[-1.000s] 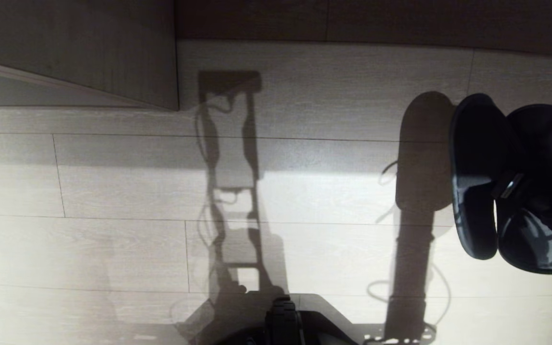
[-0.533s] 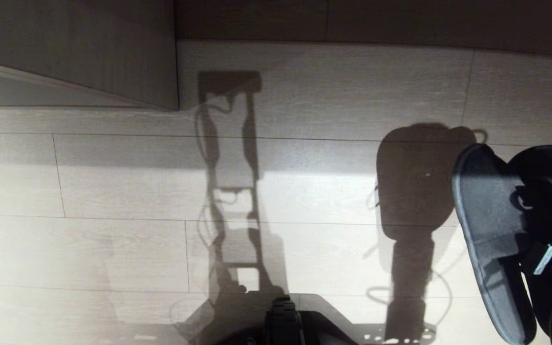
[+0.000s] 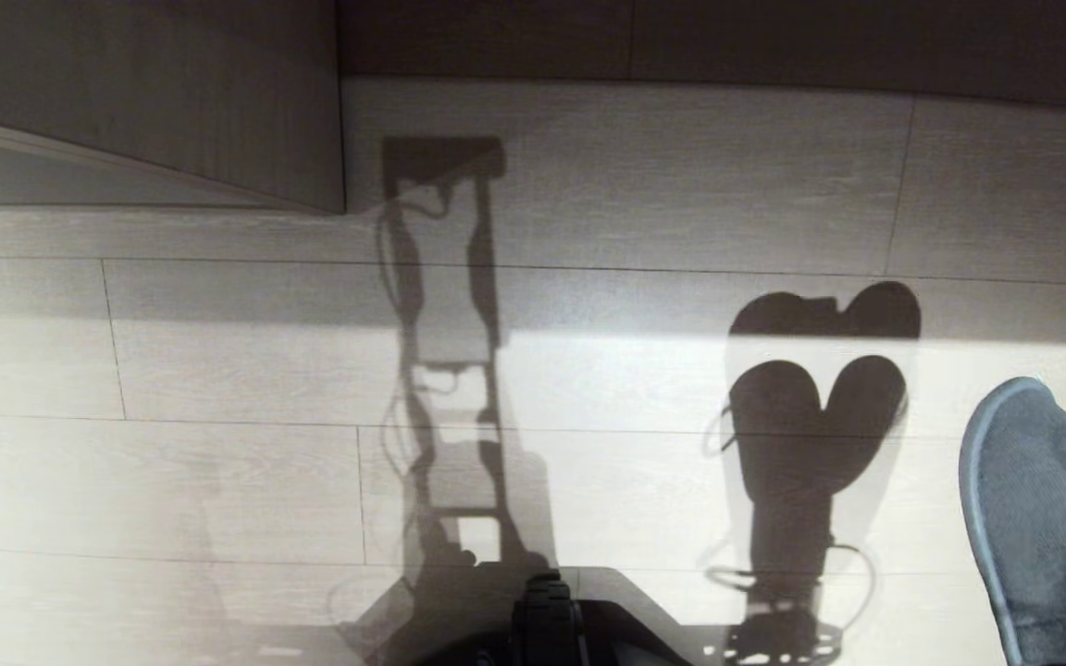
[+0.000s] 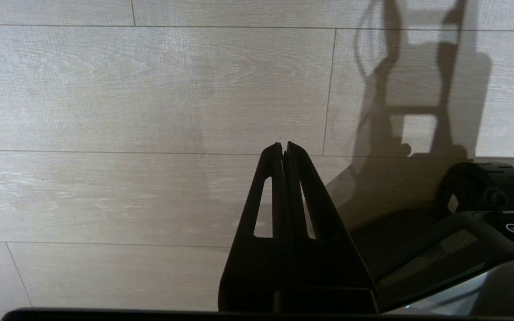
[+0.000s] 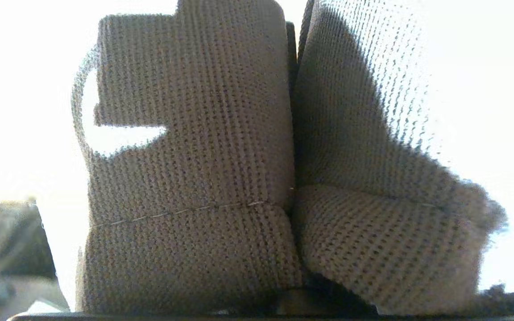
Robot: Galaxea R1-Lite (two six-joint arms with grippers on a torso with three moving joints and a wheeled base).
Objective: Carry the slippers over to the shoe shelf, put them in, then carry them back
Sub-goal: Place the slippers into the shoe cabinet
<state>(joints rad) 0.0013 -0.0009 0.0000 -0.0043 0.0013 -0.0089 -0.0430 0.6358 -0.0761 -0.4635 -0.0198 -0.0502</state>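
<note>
The slippers (image 3: 1042,518) are a dark grey fabric pair hanging above the floor at the head view's near right edge, partly cut off. Up close in the right wrist view the slippers (image 5: 185,178) fill the picture, pressed side by side, and they hide my right gripper's fingers, which are shut on them. My left gripper (image 4: 285,145) is shut with nothing in it, parked low over the floorboards beside the robot's base. A wood-grain panel (image 3: 172,102) stands at the far left; I cannot tell whether it belongs to the shoe shelf.
Pale wood floorboards (image 3: 588,203) fill the head view, crossed by shadows of the robot and the slippers. A dark wall base runs along the far edge. The robot's black base (image 3: 547,620) shows at the near edge.
The slippers have swung from the middle right of the head view down to its near right corner, closer to the robot. Their shadow on the floor followed. The left arm has kept still.
</note>
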